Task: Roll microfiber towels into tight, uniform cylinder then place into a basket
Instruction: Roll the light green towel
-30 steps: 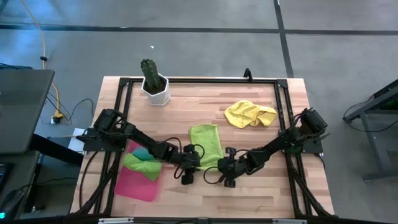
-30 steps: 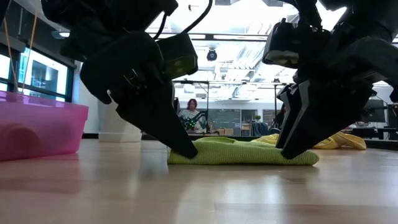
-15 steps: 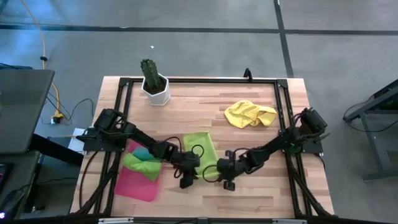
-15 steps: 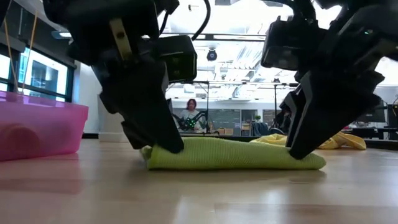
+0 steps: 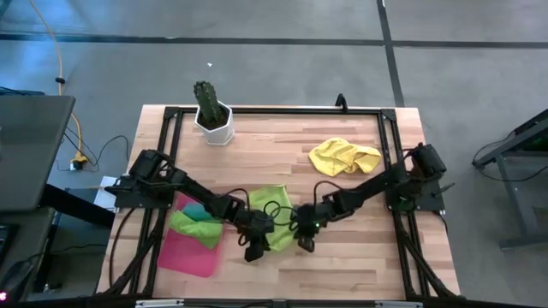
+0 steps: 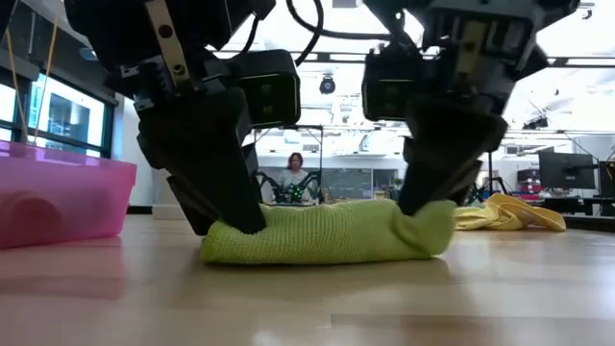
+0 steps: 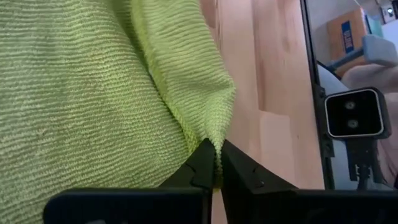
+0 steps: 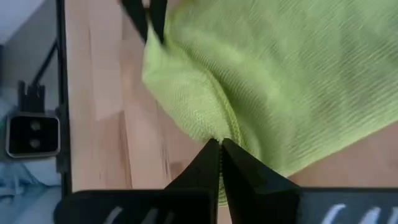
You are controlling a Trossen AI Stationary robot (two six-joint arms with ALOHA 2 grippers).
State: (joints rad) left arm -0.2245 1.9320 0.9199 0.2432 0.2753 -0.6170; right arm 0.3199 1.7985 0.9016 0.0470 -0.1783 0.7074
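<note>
A lime green towel lies bunched on the wooden table near its front edge, resting on its underside. My left gripper is shut on its near left corner. My right gripper is shut on its near right end. The pink basket stands to the left and holds a green towel lying on a teal one. A yellow towel lies crumpled at the far right. My left gripper pinches the towel's corner between its two fingertips, which slant down onto it from above. The cloth gathers into a peak at the tips; the rest lies on the table. My right gripper pinches a gathered edge of the towel's right end between its fingertips, which slant down from above. That end is puckered up under the fingers while the towel stays on the table.
A white pot with a cactus stands at the far left of the table. A black frame runs around the table top. Bare wood lies between the towel and the near edge. A person sits far off in the room.
Both grippers have shut on the lime green towel's near edge, and both wrists have rolled. My right gripper has moved toward the table's left edge, pushing the towel's right end inward. The towel has bunched narrower and thicker and slid toward the near left.
</note>
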